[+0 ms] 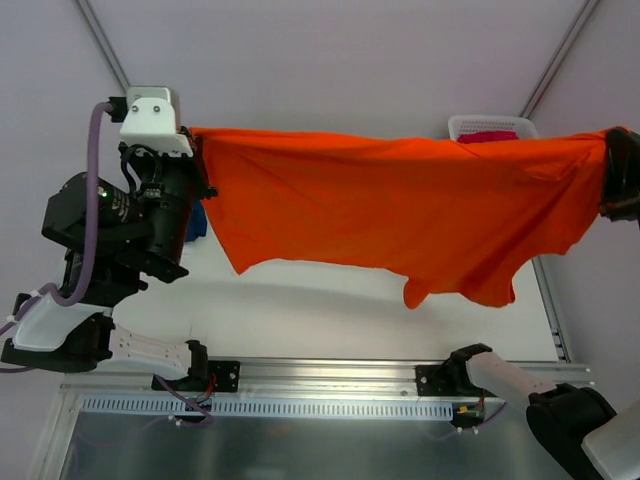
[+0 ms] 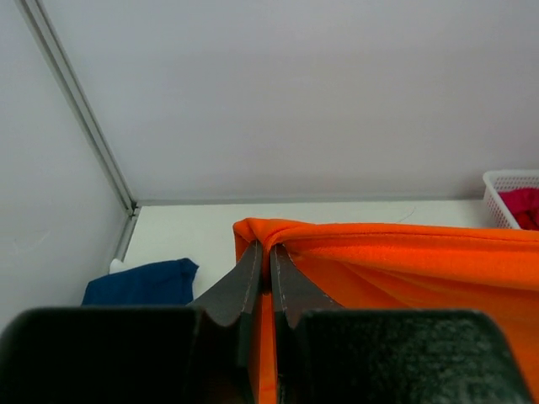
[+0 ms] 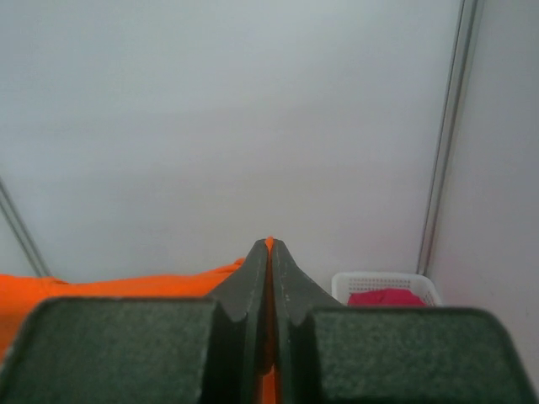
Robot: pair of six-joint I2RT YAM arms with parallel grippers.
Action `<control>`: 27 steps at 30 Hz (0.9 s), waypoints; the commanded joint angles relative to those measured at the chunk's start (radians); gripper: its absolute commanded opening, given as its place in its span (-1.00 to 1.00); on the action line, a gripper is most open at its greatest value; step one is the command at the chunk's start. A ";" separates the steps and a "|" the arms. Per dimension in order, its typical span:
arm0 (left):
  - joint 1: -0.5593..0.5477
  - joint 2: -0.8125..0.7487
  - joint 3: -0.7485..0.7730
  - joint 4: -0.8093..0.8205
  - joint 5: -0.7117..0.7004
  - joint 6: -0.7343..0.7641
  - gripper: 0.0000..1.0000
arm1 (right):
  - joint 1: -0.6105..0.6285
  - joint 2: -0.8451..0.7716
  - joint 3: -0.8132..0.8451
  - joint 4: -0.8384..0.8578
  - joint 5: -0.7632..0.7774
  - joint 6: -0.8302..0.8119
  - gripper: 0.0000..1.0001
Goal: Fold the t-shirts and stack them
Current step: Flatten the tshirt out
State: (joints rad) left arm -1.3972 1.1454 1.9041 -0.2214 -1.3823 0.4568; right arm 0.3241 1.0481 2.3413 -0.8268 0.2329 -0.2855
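Note:
A bright orange t-shirt (image 1: 400, 210) hangs stretched in the air between both arms, its lower edge drooping above the table. My left gripper (image 1: 198, 150) is shut on the shirt's left corner; in the left wrist view (image 2: 263, 252) orange cloth (image 2: 404, 261) is pinched between the fingers. My right gripper (image 1: 612, 170) is shut on the shirt's right end, with a sliver of orange showing between its closed tips (image 3: 269, 247). A navy blue t-shirt (image 2: 143, 282) lies on the table at the left, partly hidden behind the left arm (image 1: 196, 222). Magenta-pink cloth (image 1: 492, 136) fills the basket.
A white lattice basket (image 1: 470, 124) stands at the table's back right, also in the wrist views (image 2: 497, 181) (image 3: 379, 282). Pale enclosure walls with metal frame bars surround the white table (image 1: 300, 300). The arm bases sit on the rail (image 1: 330, 375) at the near edge.

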 commanded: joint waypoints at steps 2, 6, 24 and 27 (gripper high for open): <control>-0.026 0.056 0.036 0.005 -0.104 0.103 -1.00 | -0.005 -0.060 -0.016 0.067 -0.040 0.029 -0.93; -0.026 0.030 0.004 0.005 -0.098 0.053 -1.00 | -0.007 -0.066 -0.135 0.090 -0.018 0.032 -0.96; 1.024 0.273 -0.445 -0.296 0.948 -0.771 -1.00 | -0.146 0.478 -0.536 0.377 0.029 0.106 -0.99; 1.047 0.425 -0.426 -0.266 0.915 -0.776 -1.00 | -0.145 0.568 -0.495 0.368 0.042 0.091 -0.99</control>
State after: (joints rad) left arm -0.3901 1.4811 1.4921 -0.4156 -0.6132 -0.1921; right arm 0.1928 1.6096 1.7672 -0.5343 0.2054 -0.1757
